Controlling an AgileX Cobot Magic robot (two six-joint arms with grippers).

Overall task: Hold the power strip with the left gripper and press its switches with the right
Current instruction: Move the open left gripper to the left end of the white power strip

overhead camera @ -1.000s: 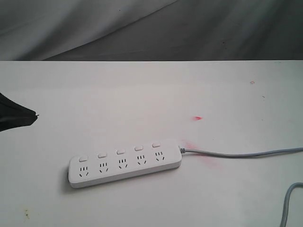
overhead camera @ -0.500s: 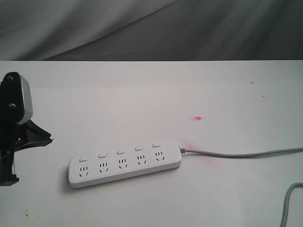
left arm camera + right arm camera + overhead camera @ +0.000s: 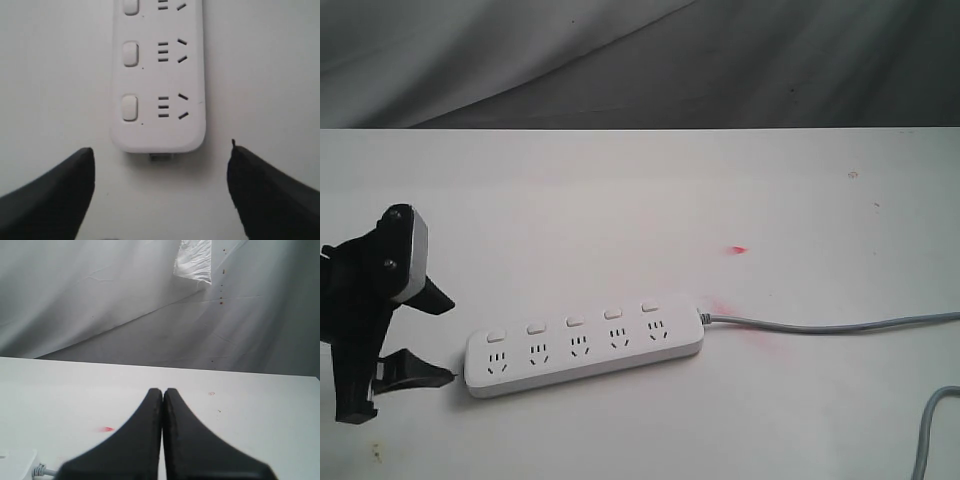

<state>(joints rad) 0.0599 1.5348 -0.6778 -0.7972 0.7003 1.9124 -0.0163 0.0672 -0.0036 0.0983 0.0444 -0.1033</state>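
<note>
The white power strip [image 3: 585, 345] lies flat on the table, its grey cord [image 3: 820, 327] running off to the right. The switches [image 3: 574, 321] form a row along its far side. My left gripper [image 3: 448, 340] is open just off the strip's left end, one finger on each side of that end's line, touching nothing. In the left wrist view the strip [image 3: 160, 75] and its switches [image 3: 129, 54] lie ahead of the left gripper [image 3: 161, 152], whose black fingers [image 3: 60, 190] stand wide apart. My right gripper [image 3: 163, 390] is shut and empty above the table, outside the exterior view.
A small red mark [image 3: 738, 249] and a pink smear [image 3: 725, 308] stain the white table [image 3: 620, 200] near the cord end. A loop of grey cord [image 3: 928, 430] lies at the front right corner. Grey cloth [image 3: 640, 60] hangs behind the table's far edge.
My left gripper came in from the left edge, swung down and forward, and now sits low at the strip's left end with its fingers open. The strip has not moved.
</note>
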